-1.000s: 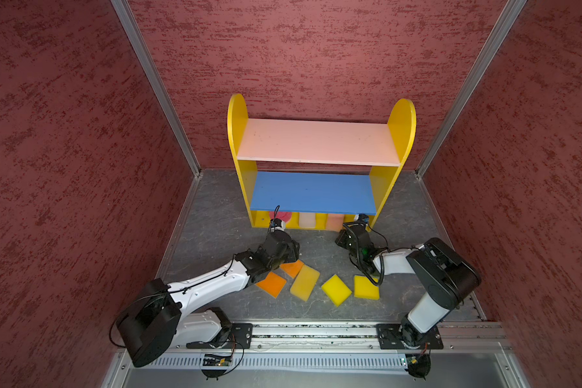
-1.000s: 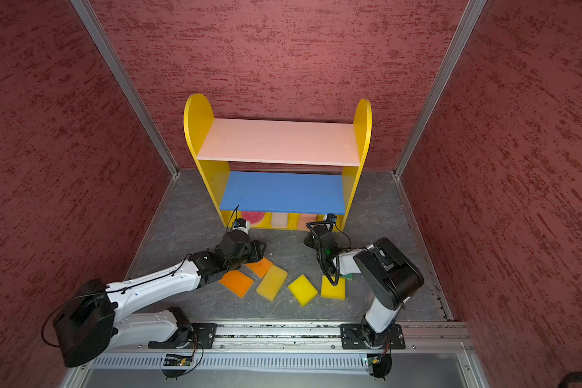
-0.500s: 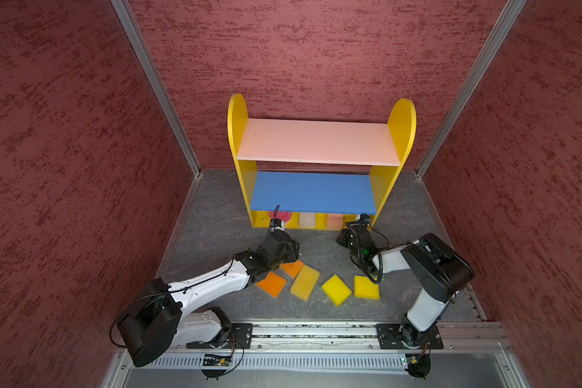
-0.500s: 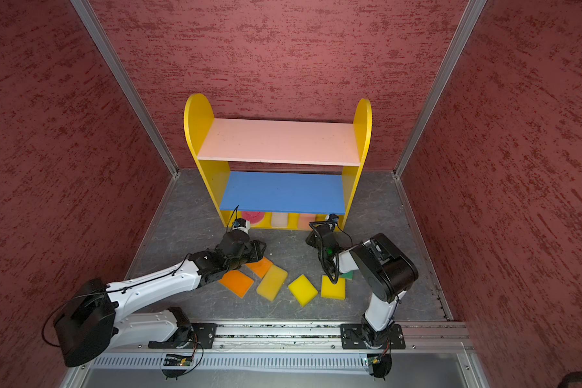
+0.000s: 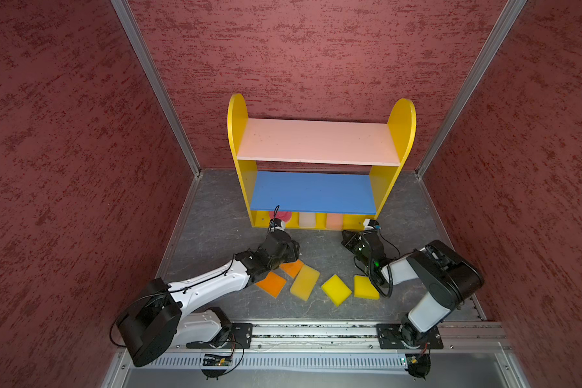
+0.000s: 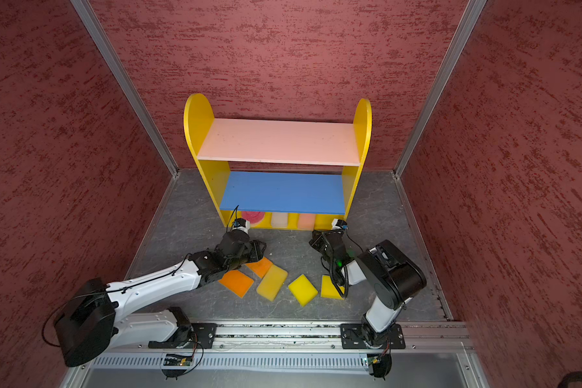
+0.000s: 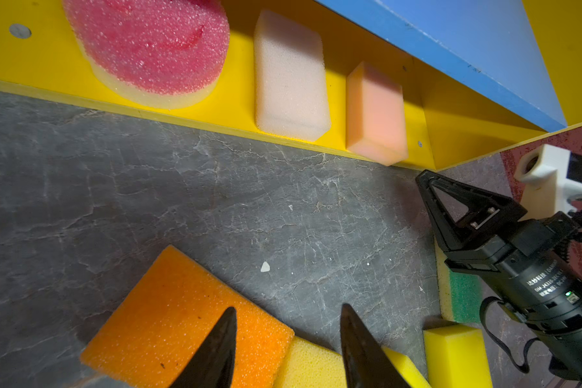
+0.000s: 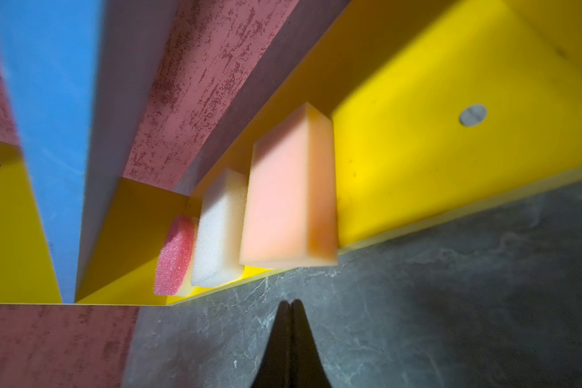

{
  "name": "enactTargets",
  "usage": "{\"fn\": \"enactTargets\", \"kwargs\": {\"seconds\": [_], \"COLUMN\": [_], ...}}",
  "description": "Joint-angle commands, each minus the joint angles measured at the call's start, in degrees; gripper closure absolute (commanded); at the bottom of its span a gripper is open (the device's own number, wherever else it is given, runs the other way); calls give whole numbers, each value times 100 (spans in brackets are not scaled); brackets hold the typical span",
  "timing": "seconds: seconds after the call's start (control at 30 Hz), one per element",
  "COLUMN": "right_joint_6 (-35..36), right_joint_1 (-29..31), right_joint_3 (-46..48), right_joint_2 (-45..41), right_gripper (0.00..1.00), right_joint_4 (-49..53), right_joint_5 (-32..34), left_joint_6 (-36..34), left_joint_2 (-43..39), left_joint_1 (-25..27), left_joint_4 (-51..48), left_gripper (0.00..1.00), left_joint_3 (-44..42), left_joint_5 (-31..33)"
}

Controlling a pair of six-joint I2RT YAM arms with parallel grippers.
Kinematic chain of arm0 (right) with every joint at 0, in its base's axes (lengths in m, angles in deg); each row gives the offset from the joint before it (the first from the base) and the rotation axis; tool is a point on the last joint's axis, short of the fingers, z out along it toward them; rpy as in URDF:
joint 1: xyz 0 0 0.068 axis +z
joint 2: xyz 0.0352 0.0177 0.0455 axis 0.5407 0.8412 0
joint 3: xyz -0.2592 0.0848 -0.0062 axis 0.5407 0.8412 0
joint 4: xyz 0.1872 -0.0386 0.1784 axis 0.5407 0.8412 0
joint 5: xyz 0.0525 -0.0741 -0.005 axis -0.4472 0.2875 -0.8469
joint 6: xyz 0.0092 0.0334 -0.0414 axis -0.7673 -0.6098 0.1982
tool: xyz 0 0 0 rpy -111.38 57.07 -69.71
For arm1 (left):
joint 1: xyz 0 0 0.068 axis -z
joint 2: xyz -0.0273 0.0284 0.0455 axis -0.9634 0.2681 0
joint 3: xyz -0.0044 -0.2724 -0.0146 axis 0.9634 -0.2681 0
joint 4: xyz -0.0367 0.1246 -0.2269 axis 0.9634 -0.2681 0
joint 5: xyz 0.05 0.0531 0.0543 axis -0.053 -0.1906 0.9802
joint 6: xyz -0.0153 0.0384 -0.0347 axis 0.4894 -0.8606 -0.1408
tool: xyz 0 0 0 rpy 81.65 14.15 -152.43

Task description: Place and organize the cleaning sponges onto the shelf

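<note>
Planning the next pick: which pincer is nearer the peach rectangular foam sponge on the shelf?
Right. The right pincer sits just in front of the peach sponge; the left pincer hangs farther back, over an orange foam sponge.

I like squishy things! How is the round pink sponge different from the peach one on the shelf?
The round pink sponge has a curved edge; the peach sponge is a rectangular block. The pink sponge has coarse pores and a pale yellow underlayer; the peach sponge looks smooth. Both lie on the shelf's yellow base, under the blue board.
</note>
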Motion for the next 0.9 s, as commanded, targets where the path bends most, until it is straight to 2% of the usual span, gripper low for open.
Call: {"fn": "enactTargets", "kwargs": {"seconds": [0.0,0.1,0.43,0.77,0.87], "right_joint_6": [-933,-1245,-1287,-1554,-1606], "right_joint_1": [-70,-75,-141,-206,-211], "right_joint_3": [58,23,-210,-147,-217], "right_joint_2": [334,600,1090,1875,2028], "right_gripper": [100,100,100,100,100], "right_joint_4": [-719,-981,-1388,-2744,-2846], "right_joint_5": [-397,-527,-270,194,238], "left_joint_6": [-5,-6,-30,-43,-30], "left_joint_2": [-137,-204,-186,-124,-115], "left_joint_1": [-1,-5,-55,-140,-141], "left_joint_4": [-23,-23,-17,-37,-56], "left_gripper": [50,50,50,50,50], "left_joint_3": [-101,-143,-139,-92,-90], "left_joint_5": [13,34,-4,-73,-82]}}
